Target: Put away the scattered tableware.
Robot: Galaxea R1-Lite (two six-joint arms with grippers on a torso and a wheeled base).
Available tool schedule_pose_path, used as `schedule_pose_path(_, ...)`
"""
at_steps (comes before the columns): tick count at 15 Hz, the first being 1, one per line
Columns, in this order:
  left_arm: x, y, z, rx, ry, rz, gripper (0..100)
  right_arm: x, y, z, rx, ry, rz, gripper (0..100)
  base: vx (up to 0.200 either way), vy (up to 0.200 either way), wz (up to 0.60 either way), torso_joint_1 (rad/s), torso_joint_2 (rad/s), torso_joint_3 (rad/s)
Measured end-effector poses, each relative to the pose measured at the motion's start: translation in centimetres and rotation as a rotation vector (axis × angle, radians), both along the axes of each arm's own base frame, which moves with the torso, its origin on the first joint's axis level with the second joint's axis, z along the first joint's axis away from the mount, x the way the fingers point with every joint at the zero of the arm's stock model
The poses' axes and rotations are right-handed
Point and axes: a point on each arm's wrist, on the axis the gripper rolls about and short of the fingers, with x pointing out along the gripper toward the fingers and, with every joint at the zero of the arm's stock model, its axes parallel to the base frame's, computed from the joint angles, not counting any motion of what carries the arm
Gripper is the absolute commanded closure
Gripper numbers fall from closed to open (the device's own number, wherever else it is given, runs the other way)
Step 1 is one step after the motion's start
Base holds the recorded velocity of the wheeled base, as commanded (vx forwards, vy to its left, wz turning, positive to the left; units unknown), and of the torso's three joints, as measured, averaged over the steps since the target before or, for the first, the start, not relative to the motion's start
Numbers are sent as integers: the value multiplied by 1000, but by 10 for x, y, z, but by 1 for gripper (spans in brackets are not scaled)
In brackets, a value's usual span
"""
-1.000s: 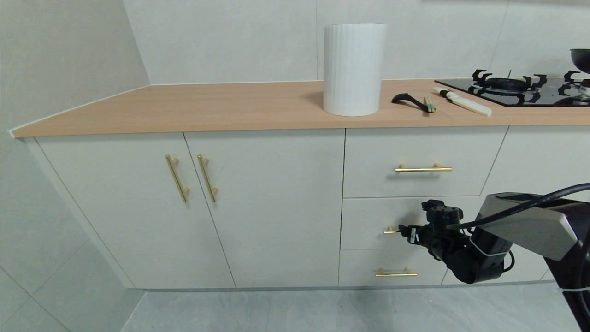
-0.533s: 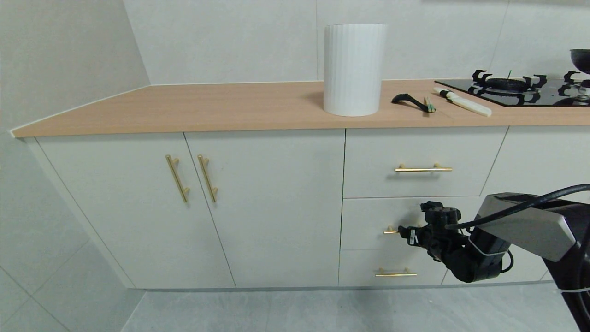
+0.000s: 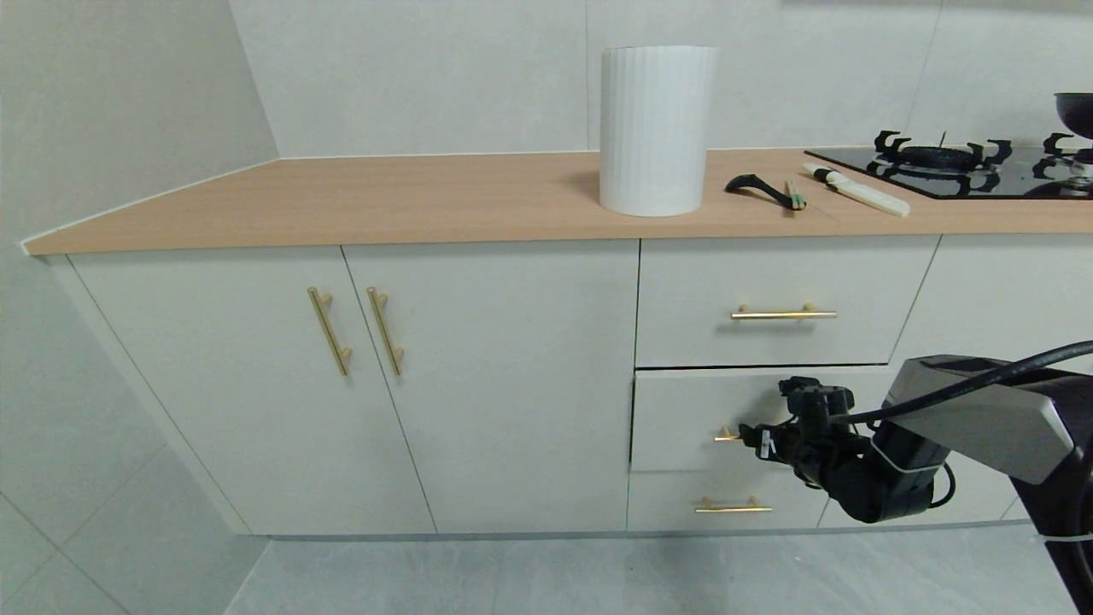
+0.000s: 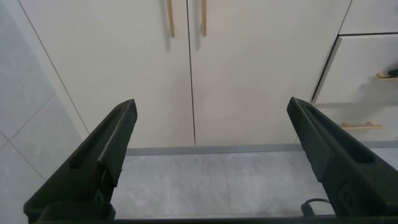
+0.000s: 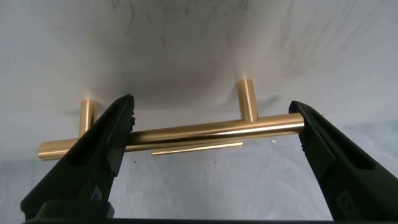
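**Kitchen counter: right gripper on middle drawer handle, tableware on the counter**

Wood countertop [image 3: 384, 201] on pale cabinets, tiled wall behind. Landmark is the white ribbed canister [image 3: 656, 128], upright on the counter.

- Below-left of canister: double cabinet doors [image 3: 341, 384], shut, two gold bar handles side by side.
- Left gripper [image 4: 211, 107]: released, jaws wide apart, nothing between them. It sits low in front of those doors, over the floor tiles.
- Directly below canister and to its right: stack of three drawers. Top drawer [image 3: 768, 282] is flush. Middle drawer [image 3: 683, 410] is slightly ajar, with a dark gap along its top and left edges. Bottom drawer [image 3: 726, 491] is flush.
- Right gripper [image 3: 751, 437] is at the middle drawer's gold handle [image 5: 205, 132]. Jaws are spread, not clenched. The bar runs crosswise from one finger to the other, its end touching one finger [image 5: 323, 155]. Can't tell if the fingertips hook behind the bar.
- Right of canister, on the counter: black spoon [image 3: 756, 185] lying flat. Chopsticks [image 3: 795, 194] are just beside it, at its handle end. White knife [image 3: 856, 190] lies near them, angled, apart from both.
- Far right of canister: black glass hob [image 3: 956, 166] set into the counter, just past the knife.
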Motion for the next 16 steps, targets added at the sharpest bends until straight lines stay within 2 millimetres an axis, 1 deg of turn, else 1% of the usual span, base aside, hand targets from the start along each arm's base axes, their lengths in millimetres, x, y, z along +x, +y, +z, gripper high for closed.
schedule_pose_path(5,0,0,0,0,0,0,0,-13,-1,7,-1,28,10,0,0,0,0,0,0,0)
schedule_pose_path(7,0,0,0,0,0,0,0,-20,-3,14,-4,40,11,0,0,0,0,0,0,0)
schedule_pose_path(9,0,0,0,0,0,0,0,-29,-4,22,-10,87,16,0,0,0,0,0,0,0)
schedule_pose_path(11,0,0,0,0,0,0,0,-40,-5,39,11,140,55,0,0,0,0,0,0,0)
schedule_pose_path(13,0,0,0,0,0,1,0,-50,-6,62,39,129,93,0,0,0,0,0,0,0)
schedule_pose_path(16,0,0,0,0,0,1,0,-66,-8,94,35,116,128,0,0,0,0,0,0,0)
